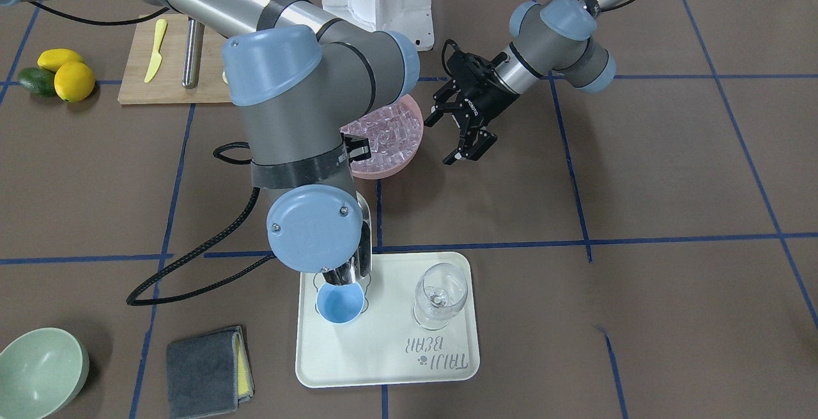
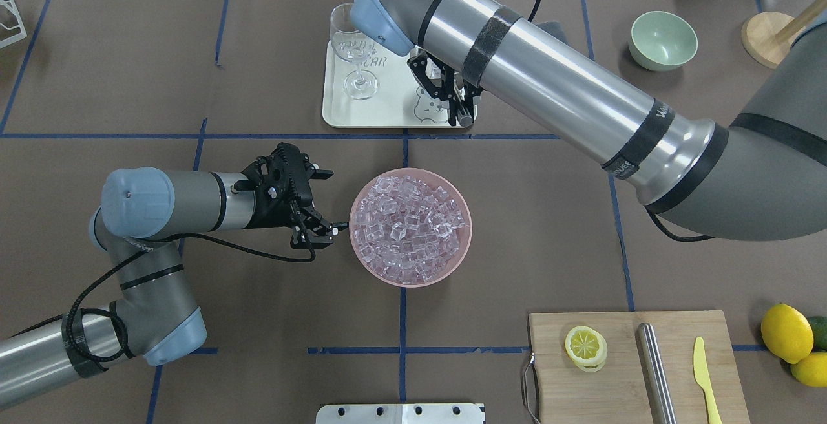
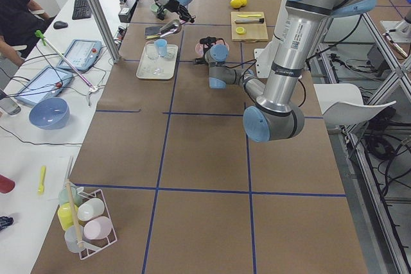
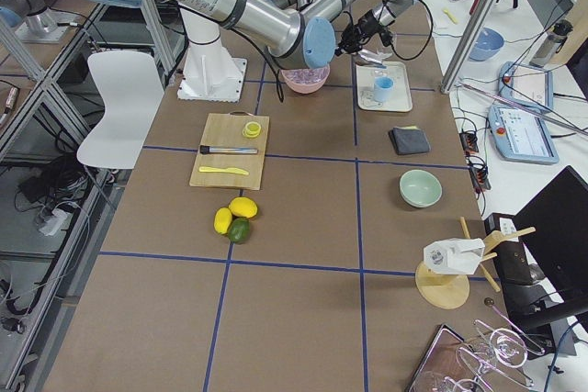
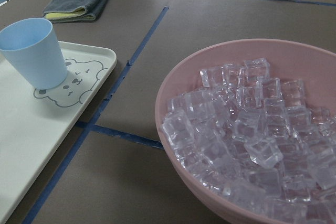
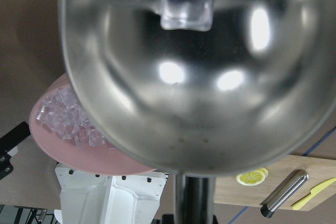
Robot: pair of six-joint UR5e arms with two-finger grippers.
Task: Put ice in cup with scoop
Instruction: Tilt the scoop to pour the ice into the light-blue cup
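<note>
The shiny steel scoop hangs tipped mouth-down right over the light-blue cup, which stands on the cream tray. My right gripper is shut on the scoop's handle, mostly hidden under the arm. In the right wrist view a single ice cube sits at the far end of the scoop's trough. The heap of ice fills the pink bowl. Just to that bowl's left my left gripper is open and holds nothing.
A stemmed wine glass shares the tray beside the cup. A folded grey cloth and a pale green bowl lie near the tray. A cutting board with a steel cylinder, a yellow knife and a lemon slice lies near the robot's base, lemons beside it.
</note>
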